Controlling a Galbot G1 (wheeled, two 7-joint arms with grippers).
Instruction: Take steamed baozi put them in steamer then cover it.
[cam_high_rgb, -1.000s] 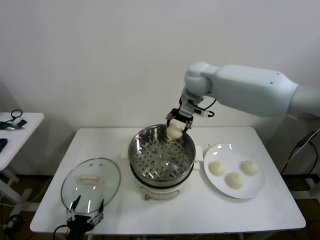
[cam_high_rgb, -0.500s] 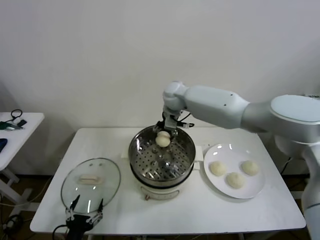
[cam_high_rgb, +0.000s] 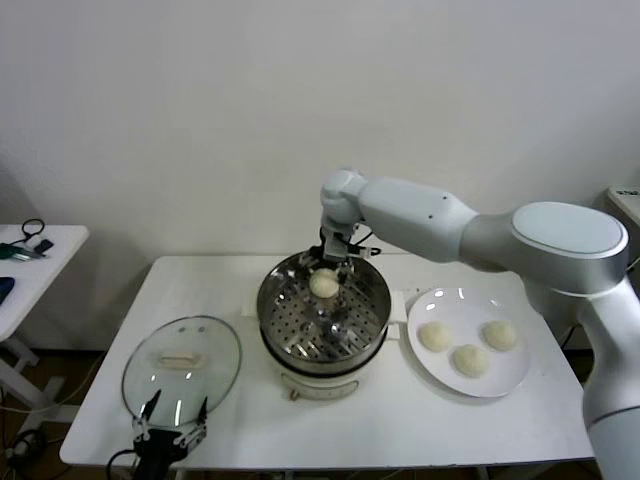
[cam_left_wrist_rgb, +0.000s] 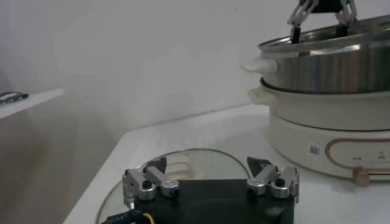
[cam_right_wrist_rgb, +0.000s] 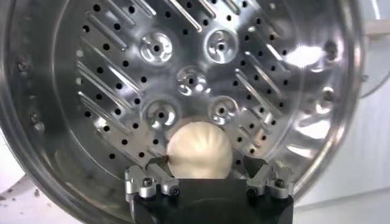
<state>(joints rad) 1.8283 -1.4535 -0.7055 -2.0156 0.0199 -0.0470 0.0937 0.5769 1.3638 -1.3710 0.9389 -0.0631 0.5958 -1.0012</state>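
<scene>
The steamer (cam_high_rgb: 305, 330) stands mid-table on its white pot base. My right gripper (cam_high_rgb: 335, 262) hangs over its back rim, open. One baozi (cam_high_rgb: 323, 284) sits just below the jaws at the back of the basket. In the right wrist view that baozi (cam_right_wrist_rgb: 200, 151) lies between my open right gripper's (cam_right_wrist_rgb: 205, 162) fingers: one fingertip (cam_right_wrist_rgb: 159, 161) touches it, the other stands apart. Three more baozi (cam_high_rgb: 469, 359) lie on the plate. The glass cover (cam_high_rgb: 182, 365) rests flat on the table at the left. My left gripper (cam_high_rgb: 172, 425) waits open at its near edge.
The white plate (cam_high_rgb: 440, 305) sits right of the steamer. From the left wrist view, the steamer (cam_left_wrist_rgb: 329, 61) rises past the cover (cam_left_wrist_rgb: 201, 155), with the left gripper (cam_left_wrist_rgb: 207, 165) in front. A side table (cam_high_rgb: 30, 260) stands far left.
My right arm swung left and down over the steamer's back with the baozi. Its jaws, shut on the baozi before, now stand open. The left arm has not moved.
</scene>
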